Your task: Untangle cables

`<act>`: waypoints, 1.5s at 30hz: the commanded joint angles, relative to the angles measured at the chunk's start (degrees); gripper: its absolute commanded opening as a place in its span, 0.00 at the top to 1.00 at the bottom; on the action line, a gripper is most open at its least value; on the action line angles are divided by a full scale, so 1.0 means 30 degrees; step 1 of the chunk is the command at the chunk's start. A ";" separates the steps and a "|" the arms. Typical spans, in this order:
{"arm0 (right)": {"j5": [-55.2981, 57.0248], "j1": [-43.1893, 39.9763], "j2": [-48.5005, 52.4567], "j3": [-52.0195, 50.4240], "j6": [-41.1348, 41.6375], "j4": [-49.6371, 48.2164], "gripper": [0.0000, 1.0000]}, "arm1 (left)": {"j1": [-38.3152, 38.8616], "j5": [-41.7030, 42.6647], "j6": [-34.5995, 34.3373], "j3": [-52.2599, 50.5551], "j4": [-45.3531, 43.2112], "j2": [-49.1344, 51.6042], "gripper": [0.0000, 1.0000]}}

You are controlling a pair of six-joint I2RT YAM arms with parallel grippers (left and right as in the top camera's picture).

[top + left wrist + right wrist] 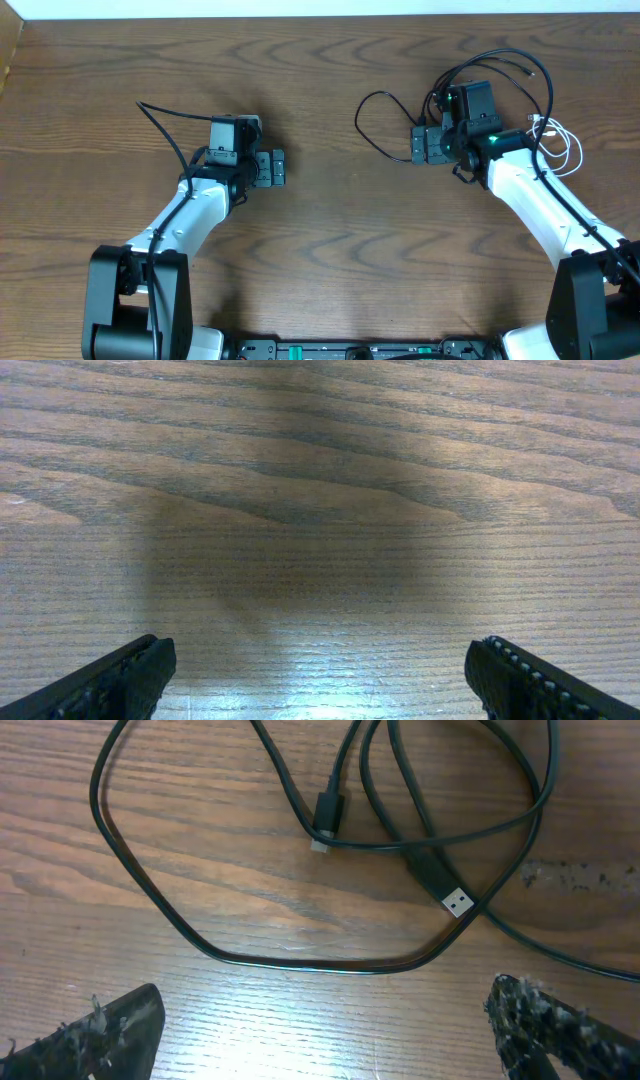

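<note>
- The cables (545, 75) lie bunched at the far right of the table (300, 60), under and around the wrist of the right arm (540, 195). The black cords cross each other in several places, so the tangle looks untouched.
- One black loop (358, 118) reaches out leftward from the pile, toward the middle of the table. In the right wrist view it sweeps round in front of the fingers. A USB plug (457, 901) and a smaller plug (323, 820) lie among the crossing strands beyond it.
- The white cable (575, 150) sits at the right edge of the pile, just beside the right arm. Whether it is threaded through the black ones cannot be told.
- The right gripper (424, 146) hangs over the loop with its fingers spread wide, holding nothing.
- The left gripper (272, 168) is likewise spread wide and empty. It is over bare wood, well apart from the task's cords.
- Judged from this, no cord is separated yet. All of the work is left: take hold of one cord, draw it out of the crossings, and lay each one apart from the others.
</note>
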State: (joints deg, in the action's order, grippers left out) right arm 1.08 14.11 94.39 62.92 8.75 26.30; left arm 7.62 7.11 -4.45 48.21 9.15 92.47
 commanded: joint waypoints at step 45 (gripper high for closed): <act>-0.1887 0.0503 -1.9722 -1.5140 -0.7461 -1.3384 0.01 | 0.0007 -0.0248 0.0117 -0.0117 0.0087 0.0000 0.02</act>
State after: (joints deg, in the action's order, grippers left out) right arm -3.64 16.93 39.13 20.73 -11.42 -13.37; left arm 7.62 7.14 -4.45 48.21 9.17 92.47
